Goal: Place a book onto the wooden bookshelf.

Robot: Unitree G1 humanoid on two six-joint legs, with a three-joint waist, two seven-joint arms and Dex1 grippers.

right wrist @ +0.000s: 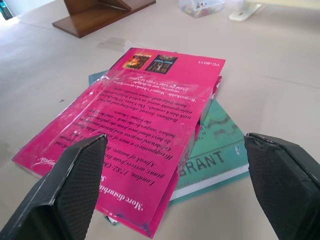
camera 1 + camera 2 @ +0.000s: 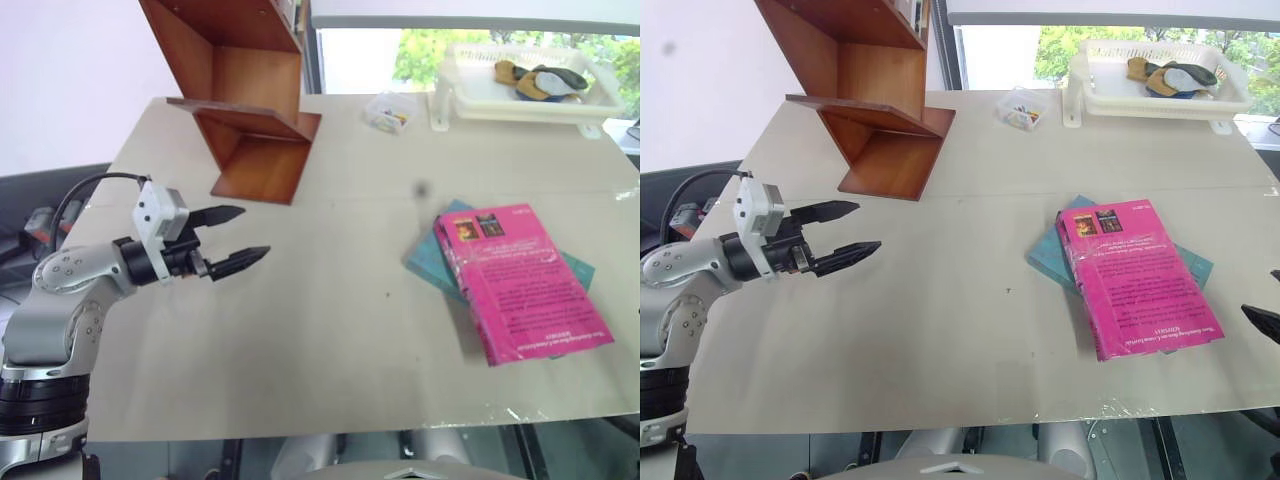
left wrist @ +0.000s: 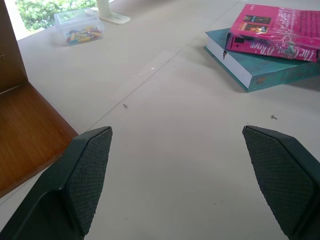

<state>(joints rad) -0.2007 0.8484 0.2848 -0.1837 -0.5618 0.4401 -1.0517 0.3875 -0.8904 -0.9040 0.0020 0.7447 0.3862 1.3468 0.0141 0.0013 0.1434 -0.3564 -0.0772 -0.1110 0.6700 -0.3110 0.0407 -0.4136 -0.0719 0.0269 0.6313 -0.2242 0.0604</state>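
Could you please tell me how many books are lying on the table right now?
2. The pink book lies flat on the table's right side, stacked on top of the teal book, which pokes out beneath it. More may sit hidden up on the wooden bookshelf.

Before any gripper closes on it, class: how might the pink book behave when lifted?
The pink book is a paperback, so probably light and bendy. Its glossy cover may slip. It lies on the teal book, so a push could slide it off.

Magenta book (black text), teal book, reddish-brown bookshelf
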